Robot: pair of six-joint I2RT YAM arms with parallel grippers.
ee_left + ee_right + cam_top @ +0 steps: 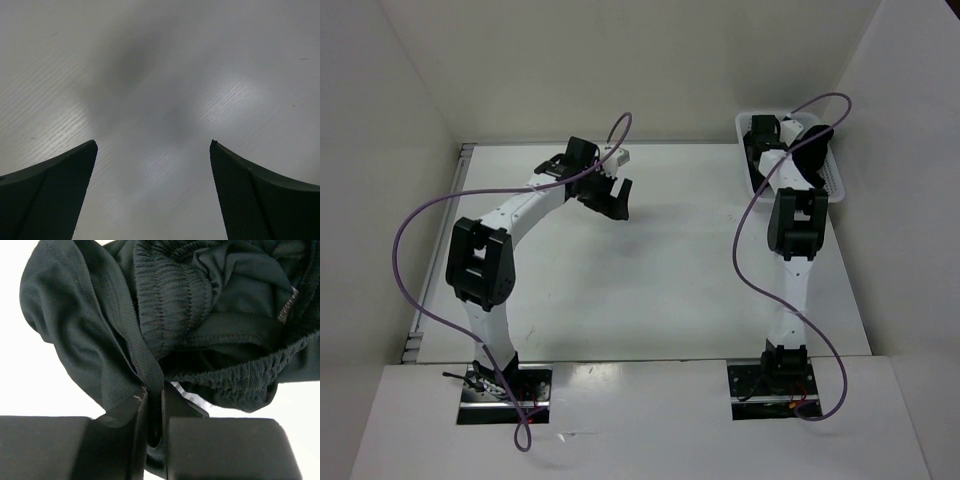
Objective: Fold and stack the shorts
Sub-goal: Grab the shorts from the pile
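Note:
The black shorts (165, 315) fill the right wrist view, bunched, with the ribbed waistband showing. My right gripper (156, 405) is shut on a fold of the shorts. In the top view the right gripper (782, 150) is over the white basket (835, 175) at the back right, with the black shorts (810, 155) bunched there. My left gripper (608, 195) is open and empty above the bare white table near the back middle. In the left wrist view its fingers (55, 192) stand wide apart over the table, and the gripper (153, 145) holds nothing.
White walls close in the table at the back and both sides. Purple cables (410, 260) loop off both arms. The basket stands against the right wall. The table surface (650, 280) lies between the arms.

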